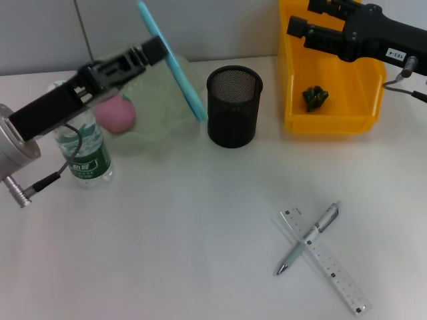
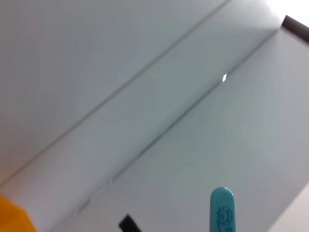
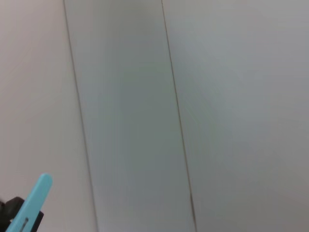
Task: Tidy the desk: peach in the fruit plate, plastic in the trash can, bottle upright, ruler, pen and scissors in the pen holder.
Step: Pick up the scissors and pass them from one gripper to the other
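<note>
While tilted, left gripper (image 1: 155, 51) clamps scissors (image 1: 175, 67)

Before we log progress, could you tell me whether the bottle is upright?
Upright: in the head view the bottle stands on its base, label level, partly behind the left arm.

It looks like an office or lab test station. A plain white counter (image 1: 167, 253) stands against bare grey wall panels (image 1: 220, 27). A mesh pen holder (image 1: 233, 107) and yellow bin (image 1: 330, 123) sit on it.

bottle (image 1: 85, 150): top hidden by left arm | peach (image 1: 117, 113): partly hidden | scissors (image 1: 175, 63): tip cut off
</note>
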